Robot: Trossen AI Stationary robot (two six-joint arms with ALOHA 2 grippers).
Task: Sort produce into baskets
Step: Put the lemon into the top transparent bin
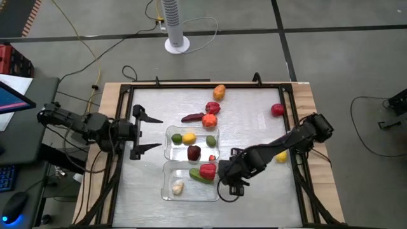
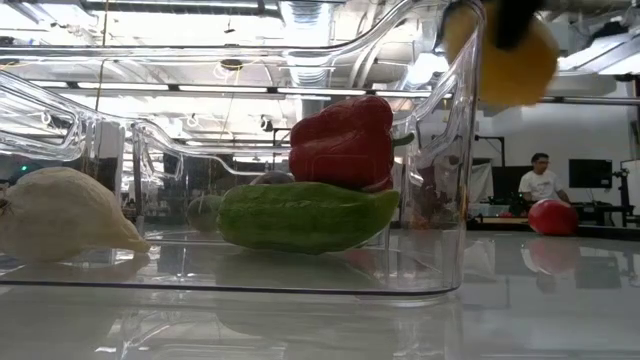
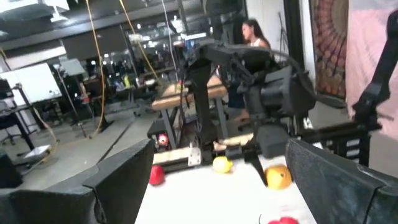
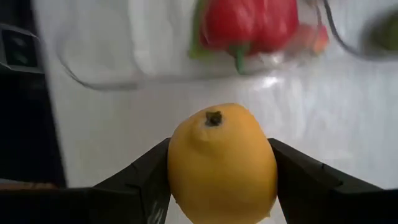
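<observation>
Overhead and table-level views of a two-arm sorting table. The right gripper [image 4: 221, 171] clasps an orange between its two fingers [image 4: 146, 177], stem end facing away from the wrist. It hangs just beside the near basket [image 1: 170, 191], at that tub's right edge; in the low view the orange [image 2: 512, 50] sits by the tub's rim.

The near basket holds a red pepper [image 1: 208, 170] resting on a green cucumber [image 1: 200, 176], plus a pale garlic bulb [image 1: 177, 187] lying apart from them. The far basket [image 1: 169, 136], touching the near one, contains a lime [image 1: 177, 138], a yellow fruit [image 1: 189, 138], a green avocado [image 1: 210, 141] and a dark red apple [image 1: 194, 152].

Loose on the table [image 1: 254, 114] are an orange pepper [image 1: 219, 93], a red fruit [image 1: 212, 108], a dark purple chili [image 1: 192, 117], a red-orange piece [image 1: 208, 119] and a red tomato [image 1: 278, 110] (well apart from the rest).

The left gripper [image 1: 154, 133] waits left of the far basket, fingers spread wide and holding nothing. A person [image 2: 540, 182] shows in the room behind.
</observation>
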